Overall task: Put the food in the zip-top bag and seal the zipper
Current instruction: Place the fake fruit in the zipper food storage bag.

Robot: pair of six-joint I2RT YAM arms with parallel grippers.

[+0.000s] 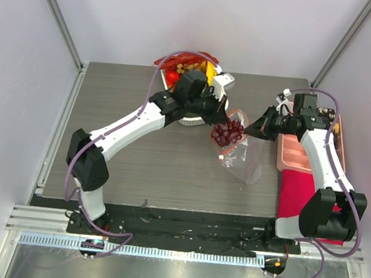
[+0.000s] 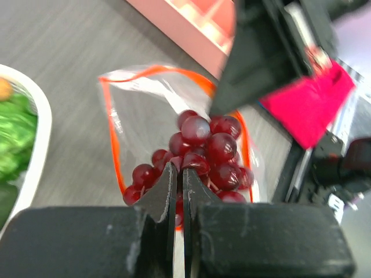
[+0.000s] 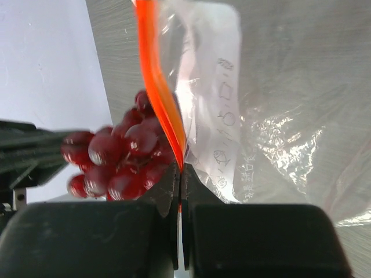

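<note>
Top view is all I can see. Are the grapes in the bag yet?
Observer: Not dropped yet. The left wrist shows the grapes hanging right over the bag's open mouth, with the left gripper shut on them.
Operator: What's the other arm grabbing?
Observer: The right wrist shows the right gripper shut on the orange zipper strip itself.
Operator: Is anything else inside?
Observer: The right wrist looks through the clear plastic, and there is no other food in the part it shows.

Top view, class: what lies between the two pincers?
The grapes, at the mouth of the zip-top bag, lie between the left pincer and right pincer; the top view shows it.
</note>
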